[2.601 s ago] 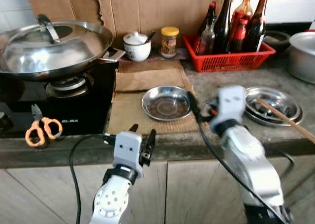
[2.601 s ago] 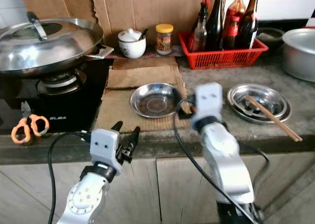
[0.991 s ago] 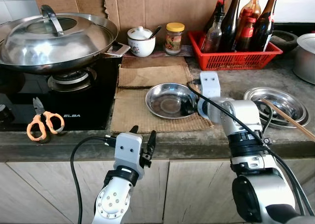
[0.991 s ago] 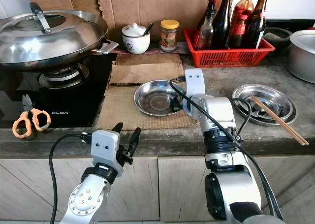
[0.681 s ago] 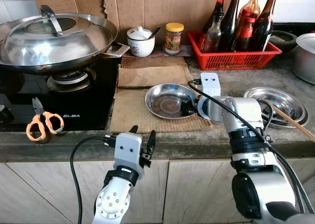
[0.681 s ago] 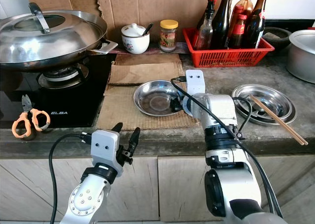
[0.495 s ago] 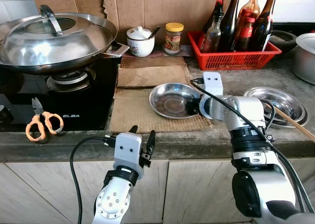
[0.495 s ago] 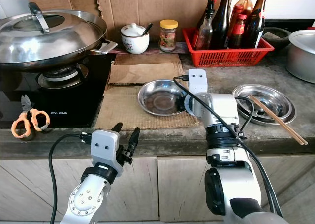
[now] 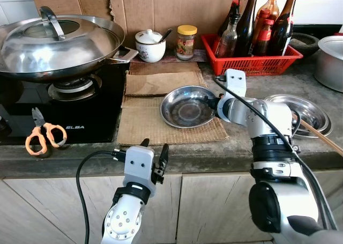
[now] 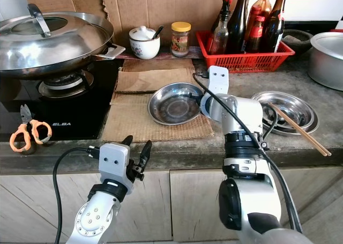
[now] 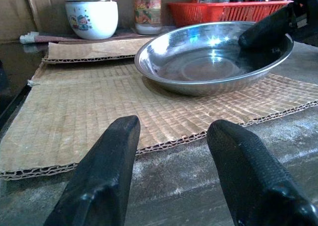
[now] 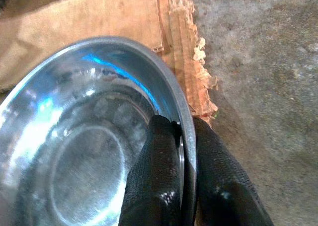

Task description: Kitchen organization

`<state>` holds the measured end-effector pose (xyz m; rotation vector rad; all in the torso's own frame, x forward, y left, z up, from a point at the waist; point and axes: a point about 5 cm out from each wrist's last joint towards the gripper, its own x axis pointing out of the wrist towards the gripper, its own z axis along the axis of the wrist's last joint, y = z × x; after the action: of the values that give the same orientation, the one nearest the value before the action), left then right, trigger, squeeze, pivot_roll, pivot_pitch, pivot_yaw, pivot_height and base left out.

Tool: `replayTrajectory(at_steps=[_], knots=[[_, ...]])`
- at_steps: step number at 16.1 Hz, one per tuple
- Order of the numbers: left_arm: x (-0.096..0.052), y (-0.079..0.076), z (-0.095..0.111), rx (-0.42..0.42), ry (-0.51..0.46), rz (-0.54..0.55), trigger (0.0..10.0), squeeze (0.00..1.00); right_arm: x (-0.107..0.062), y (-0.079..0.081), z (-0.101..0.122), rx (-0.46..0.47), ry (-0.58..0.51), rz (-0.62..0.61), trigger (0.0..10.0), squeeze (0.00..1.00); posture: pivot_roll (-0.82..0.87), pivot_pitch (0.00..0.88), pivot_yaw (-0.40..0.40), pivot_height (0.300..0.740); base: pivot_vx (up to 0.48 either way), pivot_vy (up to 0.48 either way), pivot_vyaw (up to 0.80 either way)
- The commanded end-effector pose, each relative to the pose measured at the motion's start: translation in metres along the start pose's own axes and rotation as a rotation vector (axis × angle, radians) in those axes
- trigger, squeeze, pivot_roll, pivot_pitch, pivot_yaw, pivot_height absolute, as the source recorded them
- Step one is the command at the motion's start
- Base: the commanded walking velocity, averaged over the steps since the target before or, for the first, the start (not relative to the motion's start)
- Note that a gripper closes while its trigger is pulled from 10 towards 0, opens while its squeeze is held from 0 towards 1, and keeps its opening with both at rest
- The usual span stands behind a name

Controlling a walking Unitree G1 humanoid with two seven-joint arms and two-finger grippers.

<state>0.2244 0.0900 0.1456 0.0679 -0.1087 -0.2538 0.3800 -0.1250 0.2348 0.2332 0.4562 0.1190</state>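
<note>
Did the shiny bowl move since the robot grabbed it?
Yes. The steel bowl, pinched at its rim by the right gripper, has slid a little rightward on the cardboard mat, toward the steel plates.

Silver arms, black cables, textured black fingers (image 11: 102, 184).

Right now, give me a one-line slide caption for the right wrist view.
Right gripper pinching the rim of the steel dish, one finger inside and one outside, over the cardboard mat.
</note>
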Motion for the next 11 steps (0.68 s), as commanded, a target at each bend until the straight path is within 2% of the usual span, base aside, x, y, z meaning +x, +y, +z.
replayTrajectory(at_steps=[1, 2, 3, 5, 6, 7, 8, 11], knots=[[0.0, -0.001, 0.0, -0.002, -0.005, 0.0, 10.0, 0.0, 0.005, -0.002, -0.018, 0.022, 0.069, -0.024, 0.0, 0.0, 0.08, 0.063, -0.058, 0.74, 0.0, 0.0, 0.0], [0.0, 0.0, 0.0, -0.002, -0.005, 0.0, 10.0, 0.0, 0.004, -0.001, -0.015, 0.059, 0.037, -0.011, 0.0, 0.0, 0.08, 0.061, -0.057, 0.74, 0.0, 0.0, 0.0], [0.001, 0.001, 0.0, 0.001, -0.005, 0.001, 10.0, 0.0, 0.0, 0.001, -0.006, 0.181, -0.081, 0.04, 0.0, 0.0, 0.09, 0.058, -0.059, 0.74, 0.0, 0.0, 0.0], [0.001, 0.001, 0.0, 0.003, -0.006, 0.001, 10.0, 0.0, -0.009, 0.003, 0.004, 0.348, -0.243, 0.109, 0.0, 0.0, 0.09, 0.051, -0.053, 0.74, 0.0, 0.0, 0.0], [0.001, 0.002, 0.0, 0.002, -0.006, 0.0, 10.0, 0.0, -0.012, 0.004, 0.002, 0.417, -0.273, 0.122, 0.0, 0.0, 0.09, 0.046, -0.051, 0.74, 0.0, 0.0, 0.0], [0.001, 0.002, 0.0, 0.001, -0.007, -0.002, 10.0, 0.0, -0.014, 0.004, 0.001, 0.445, -0.293, 0.129, 0.0, 0.0, 0.08, 0.047, -0.048, 0.74, 0.0, 0.0, 0.0], [0.002, 0.001, 0.0, -0.001, -0.006, -0.007, 10.0, 0.0, -0.022, 0.003, -0.003, 0.508, -0.39, 0.104, 0.0, 0.0, 0.09, 0.042, -0.045, 0.74, 0.0, 0.0, 0.0], [0.003, 0.001, 0.003, -0.001, -0.017, -0.009, 10.0, 0.0, -0.043, 0.006, -0.012, 0.359, -0.533, 0.104, 0.0, 0.0, 0.09, 0.044, -0.039, 0.74, 0.0, 0.0, 0.0]])
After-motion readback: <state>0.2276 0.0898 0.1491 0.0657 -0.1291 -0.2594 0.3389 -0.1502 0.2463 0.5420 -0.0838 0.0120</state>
